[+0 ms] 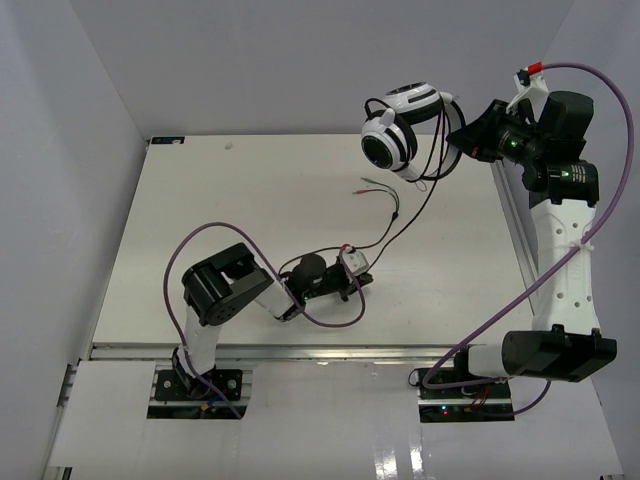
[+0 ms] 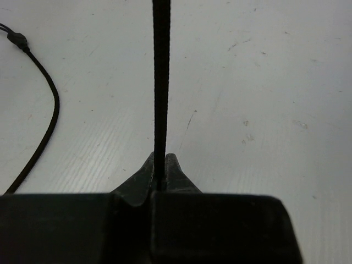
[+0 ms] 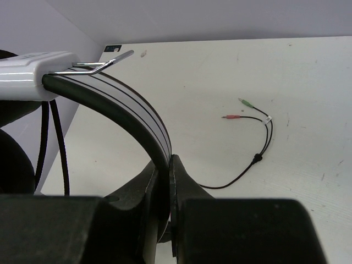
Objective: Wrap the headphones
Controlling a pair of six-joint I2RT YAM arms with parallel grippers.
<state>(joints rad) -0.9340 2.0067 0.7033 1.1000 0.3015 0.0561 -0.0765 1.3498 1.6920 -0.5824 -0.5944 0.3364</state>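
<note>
The headphones [image 1: 400, 130], white ear cups with black pads, hang in the air at the back right, held by their black-and-white headband [image 3: 132, 115]. My right gripper [image 3: 164, 168] is shut on that headband. The thin black cord [image 1: 405, 215] drops from the cups and runs across the table to my left gripper [image 2: 159, 165], which is shut on the cord [image 2: 160, 82] low over the table near the middle [image 1: 350, 270]. The cord's free end splits into a red plug [image 3: 230, 116] and a green plug [image 3: 245, 102] lying on the table.
Purple robot cables [image 1: 330, 320] loop beside the left arm and along the right arm [image 1: 600, 90]. Grey walls stand on the left and back. A slack loop of cord [image 2: 44, 126] lies left of my left gripper.
</note>
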